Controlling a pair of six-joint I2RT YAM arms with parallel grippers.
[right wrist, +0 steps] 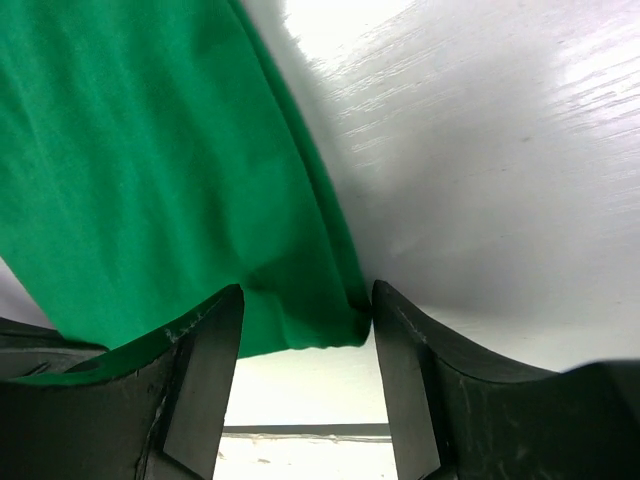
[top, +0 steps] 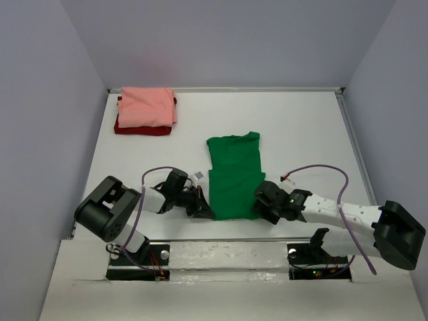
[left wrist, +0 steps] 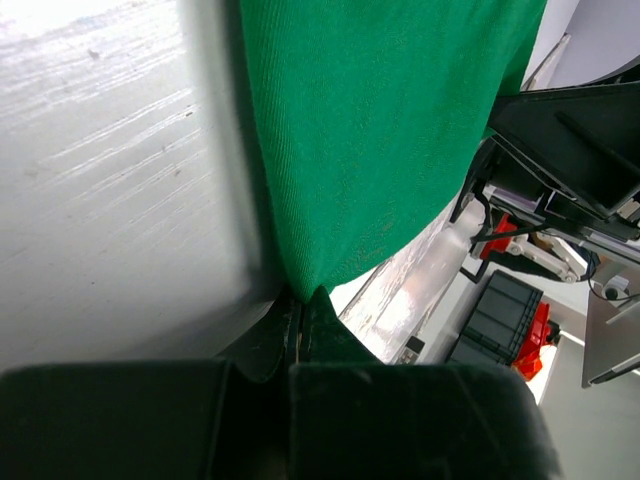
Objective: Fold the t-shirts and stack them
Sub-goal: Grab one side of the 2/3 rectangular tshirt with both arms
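Observation:
The bright green t-shirt (top: 233,175) lies as a long folded strip in the middle of the table. My left gripper (top: 202,209) is shut on its near left corner (left wrist: 300,270). My right gripper (top: 261,204) is open, its jaws straddling the near right corner (right wrist: 320,320); the cloth touches the right finger (right wrist: 400,360). The salmon pink t-shirt (top: 148,106) lies folded on top of the folded dark red t-shirt (top: 139,128) at the far left.
The table's near edge (top: 227,251) runs just on the near side of both grippers. A raised rail (top: 354,147) borders the table's right side. A purple cable (top: 328,170) loops above the right arm.

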